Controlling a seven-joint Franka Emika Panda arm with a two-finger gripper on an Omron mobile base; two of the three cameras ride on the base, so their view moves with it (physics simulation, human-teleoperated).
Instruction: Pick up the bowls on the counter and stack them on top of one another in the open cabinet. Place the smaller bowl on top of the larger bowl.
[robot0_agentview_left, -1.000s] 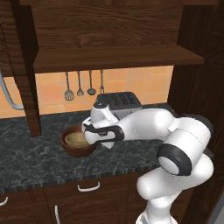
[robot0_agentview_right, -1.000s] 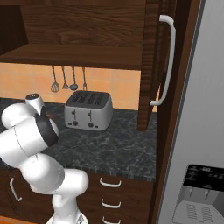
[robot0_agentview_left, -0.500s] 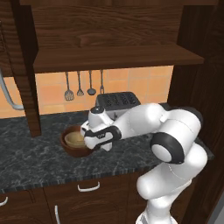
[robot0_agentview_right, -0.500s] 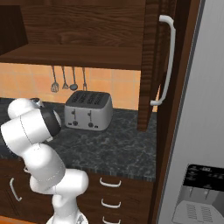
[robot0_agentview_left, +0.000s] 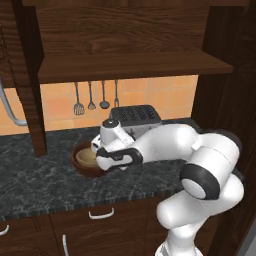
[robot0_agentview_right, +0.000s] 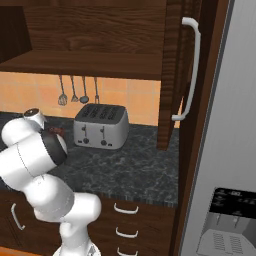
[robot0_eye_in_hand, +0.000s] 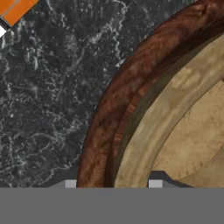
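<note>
Across the top of the left base view: dark brown wood-grain open cabinet with a thick plank shelf, bare as far as seen. Below it, on the dark grey-black marbled stone counter, the wide dark reddish-brown glossy wooden bowl, with the small pale tan bowl already sitting inside it. So: stacked, but on the counter, not yet in the cabinet. Just right of the bowls, the two-finger gripper lowered at the brown bowl's right rim, touching or nearly so; hidden by the hand, so cannot tell whether spread or pinching. Behind the arm, a silver four-slot toaster, with four hanging utensils on the orange tile wall.

Handling, as a judgement: both bowls stiff and fairly light; glossy wood likely slippery, so best pinched across the wall at the rim, one finger inside, one outside. Lifting the brown one probably carries the tan one along, loose and apt to slide if tilted.

Hand view gives what the base views lack: close rim detail, brown bowl curving around tan bowl, fingertips straddling the rim zone, apparently apart. Right base view adds the toaster front, a white door handle and a refrigerator at far right.
</note>
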